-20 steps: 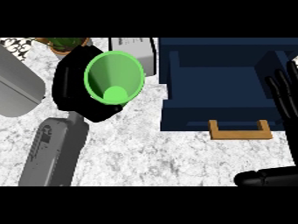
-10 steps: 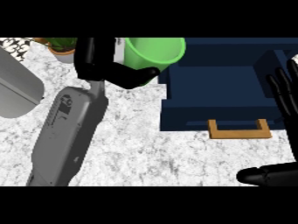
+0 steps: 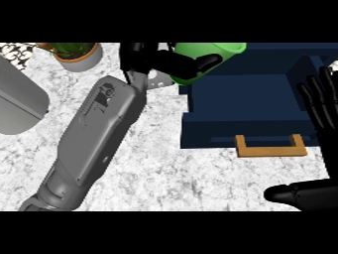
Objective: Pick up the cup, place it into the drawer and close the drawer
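Cup carried to the open drawer

The left hand [image 3: 173, 63] clasps the green cup [image 3: 214, 55] at the navy drawer's [image 3: 245, 130] back-left corner; it should centre the cup over the cavity before releasing. The right hand [image 3: 332, 124] rests open at the right edge.

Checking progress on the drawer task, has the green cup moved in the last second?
Yes. The green cup, held in the left robot hand, has moved up and rightward in the head view, from left of the blue drawer to its left rear corner.
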`<control>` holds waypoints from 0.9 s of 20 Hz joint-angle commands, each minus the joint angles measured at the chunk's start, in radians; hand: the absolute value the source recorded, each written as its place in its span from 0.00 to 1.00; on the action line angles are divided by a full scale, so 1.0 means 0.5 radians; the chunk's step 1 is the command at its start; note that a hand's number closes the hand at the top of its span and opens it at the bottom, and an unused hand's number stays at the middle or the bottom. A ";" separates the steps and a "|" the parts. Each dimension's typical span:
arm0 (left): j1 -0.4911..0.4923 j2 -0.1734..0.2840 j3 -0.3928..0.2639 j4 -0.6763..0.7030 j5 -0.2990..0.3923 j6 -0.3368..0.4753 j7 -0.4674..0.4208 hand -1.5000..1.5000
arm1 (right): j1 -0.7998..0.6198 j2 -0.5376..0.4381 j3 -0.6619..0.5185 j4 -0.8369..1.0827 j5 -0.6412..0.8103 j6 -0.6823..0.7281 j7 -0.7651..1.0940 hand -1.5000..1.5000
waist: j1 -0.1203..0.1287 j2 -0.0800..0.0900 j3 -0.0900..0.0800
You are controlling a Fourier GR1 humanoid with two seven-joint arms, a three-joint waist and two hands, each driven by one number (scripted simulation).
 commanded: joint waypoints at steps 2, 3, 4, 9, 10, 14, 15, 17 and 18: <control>-0.205 0.000 -0.071 0.313 0.117 0.141 -0.071 1.00 | -0.054 -0.097 -0.125 -0.023 -0.156 0.060 0.101 0.00 | -0.016 0.002 0.000; -0.283 0.000 0.057 0.432 0.074 0.055 -0.080 1.00 | -0.062 -0.043 -0.066 -0.121 -0.077 -0.035 0.147 0.00 | -0.015 0.003 0.000; -0.255 0.000 -0.095 0.523 0.176 0.151 -0.230 1.00 | 0.146 0.033 0.051 -0.059 0.020 0.046 -0.078 0.00 | -0.042 0.008 0.000; -0.467 0.000 -0.239 0.802 0.371 0.246 -0.271 1.00 | 0.044 0.046 0.067 0.053 0.054 0.031 -0.124 0.00 | -0.055 0.012 0.001; -0.432 0.000 -0.292 0.729 0.370 0.262 -0.234 1.00 | -0.137 -0.088 -0.116 0.068 -0.115 0.044 0.070 0.00 | -0.034 0.006 0.000; -0.542 0.000 -0.240 1.117 0.470 0.143 -0.376 1.00 | 0.038 -0.024 -0.043 0.064 -0.041 0.086 -0.124 0.00 | -0.081 0.023 0.001; -0.597 0.000 -0.357 1.076 0.525 0.222 -0.316 1.00 | -0.088 -0.018 0.021 -0.031 -0.014 0.011 0.047 0.00 | -0.085 0.017 0.000; -0.563 0.000 -0.539 1.075 0.625 0.310 -0.330 1.00 | -0.047 -0.082 -0.062 0.056 -0.129 0.130 -0.025 0.00 | -0.139 0.025 0.003; -0.580 0.000 -0.471 1.208 0.576 0.234 -0.428 1.00 | -0.117 -0.050 -0.065 0.026 -0.115 0.049 0.025 0.00 | -0.126 0.032 0.001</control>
